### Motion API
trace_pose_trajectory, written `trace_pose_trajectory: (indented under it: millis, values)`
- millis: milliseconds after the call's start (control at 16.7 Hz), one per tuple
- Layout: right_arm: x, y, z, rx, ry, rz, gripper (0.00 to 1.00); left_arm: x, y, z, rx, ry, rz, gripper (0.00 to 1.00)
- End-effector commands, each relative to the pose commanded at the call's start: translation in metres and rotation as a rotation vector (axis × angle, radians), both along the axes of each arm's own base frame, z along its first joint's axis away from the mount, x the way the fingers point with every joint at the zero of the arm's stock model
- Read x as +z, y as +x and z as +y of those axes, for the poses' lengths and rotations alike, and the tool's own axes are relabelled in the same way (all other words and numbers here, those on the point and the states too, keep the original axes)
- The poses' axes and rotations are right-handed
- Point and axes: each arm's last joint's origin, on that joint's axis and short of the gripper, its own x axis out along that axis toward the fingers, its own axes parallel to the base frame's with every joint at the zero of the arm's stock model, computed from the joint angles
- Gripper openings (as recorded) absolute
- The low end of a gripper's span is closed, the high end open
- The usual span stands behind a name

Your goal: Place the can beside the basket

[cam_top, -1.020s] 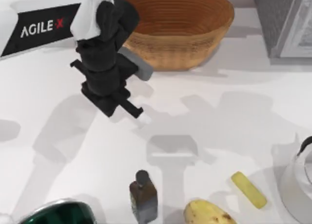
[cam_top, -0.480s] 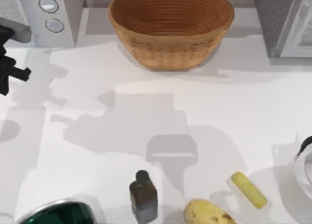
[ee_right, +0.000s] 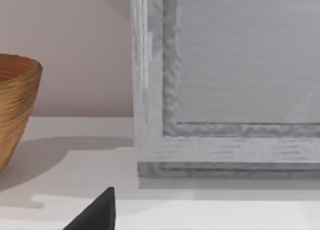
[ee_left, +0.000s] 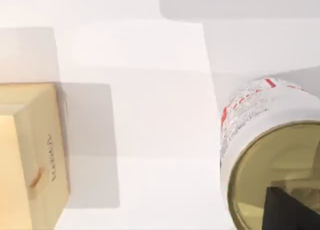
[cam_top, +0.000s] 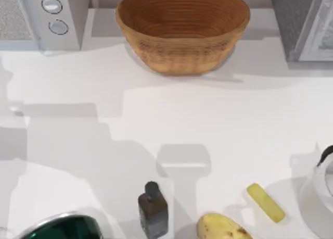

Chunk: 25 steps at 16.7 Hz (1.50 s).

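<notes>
The basket (cam_top: 182, 30), a large tan wicker bowl, stands at the back middle of the table, and its rim (ee_right: 15, 99) also shows in the right wrist view. The can (ee_left: 250, 115), white with red print and a metal end, lies close in the left wrist view. A dark part of my left gripper (ee_left: 290, 210) overlaps the can's end, and whether it holds the can is unclear. A dark tip of my right gripper (ee_right: 97, 212) hangs low over the table near the basket and a grey panel.
A white appliance (cam_top: 41, 17) stands at the back left and a grey framed one (cam_top: 307, 23) at the back right. Along the front are a dark green round object (cam_top: 62, 228), a brown bottle (cam_top: 153, 210), a yellow lump (cam_top: 221, 227), a yellow bar (cam_top: 265, 202) and a white vessel (cam_top: 320, 197). A wooden block (ee_left: 30, 155) lies near the can.
My left arm swung from in front of the basket to the table's left edge, then out of the top view. The objects on the table have not moved.
</notes>
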Motion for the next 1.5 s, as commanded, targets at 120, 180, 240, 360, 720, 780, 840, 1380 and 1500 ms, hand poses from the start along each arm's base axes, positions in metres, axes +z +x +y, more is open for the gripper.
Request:
trace_pose_trajectory:
  millis: [120,180,240,360,720,780,840,1380,1500]
  values:
    - [0.0,0.0,0.0,0.0,0.0,0.0,1.0,0.0,0.0,0.0,0.0,0.0,0.0,0.0]
    - [0.0,0.0,0.0,0.0,0.0,0.0,1.0,0.0,0.0,0.0,0.0,0.0,0.0,0.0]
    - [0.0,0.0,0.0,0.0,0.0,0.0,1.0,0.001,0.0,-0.001,-0.007,0.0,-0.002,0.0]
    - [0.0,0.0,0.0,0.0,0.0,0.0,1.0,0.001,-0.003,0.001,-0.007,0.003,0.005,0.0]
    - [0.0,0.0,0.0,0.0,0.0,0.0,1.0,-0.008,0.0,0.0,0.0,0.0,0.0,0.0]
    - [0.0,0.0,0.0,0.0,0.0,0.0,1.0,-0.008,0.0,0.0,0.0,0.0,0.0,0.0]
    - [0.0,0.0,0.0,0.0,0.0,0.0,1.0,-0.008,0.0,0.0,0.0,0.0,0.0,0.0]
    - [0.0,0.0,0.0,0.0,0.0,0.0,1.0,-0.008,0.0,0.0,0.0,0.0,0.0,0.6]
    - [0.0,0.0,0.0,0.0,0.0,0.0,1.0,-0.008,0.0,0.0,0.0,0.0,0.0,0.75]
